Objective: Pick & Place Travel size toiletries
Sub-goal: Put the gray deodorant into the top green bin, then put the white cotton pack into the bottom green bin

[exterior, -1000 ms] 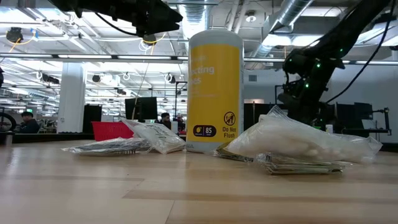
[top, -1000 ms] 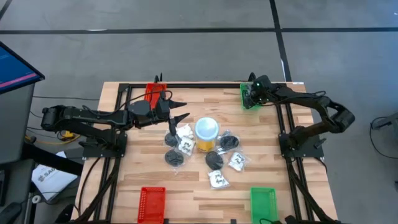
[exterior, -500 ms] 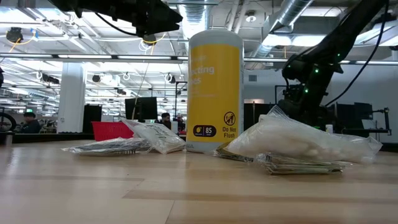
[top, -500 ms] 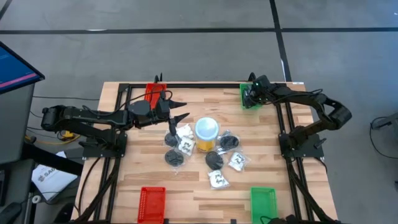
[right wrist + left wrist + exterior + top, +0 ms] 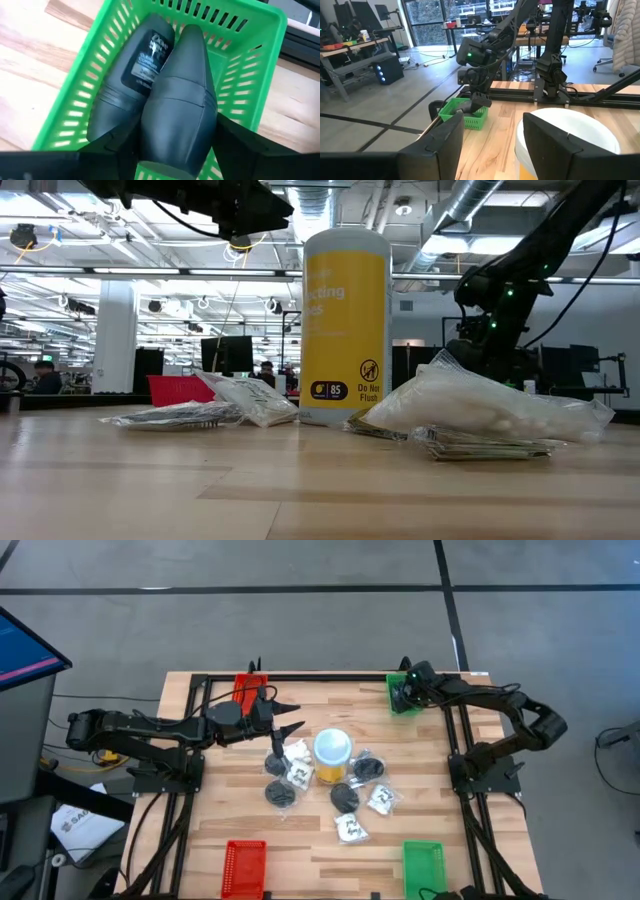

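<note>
Toiletries sit in a loose cluster mid-table, operator: clear packets with white contents and black print, and black roundish pieces, all gathered around the yellow jar with its pale lid. Your right gripper is well away from that pile, up at the far green basket by the table's back edge, hanging right over it. Look at the right wrist view: two dark bottles lie side by side inside the green basket, one showing a printed label, and the other rests directly between your own fingers. The jaws stand about half open, one either side of that bottle, and whether they actually touch it you cannot tell from here. Your left gripper hovers above the table just beside the jar, on the side of the far red tray, fingers about half open with nothing between them. In the left wrist view the jar's pale lid shows right ahead past those open fingers, with the right arm over the green basket beyond. From the low view, a plump clear packet lies beside the jar on the wooden table.
</note>
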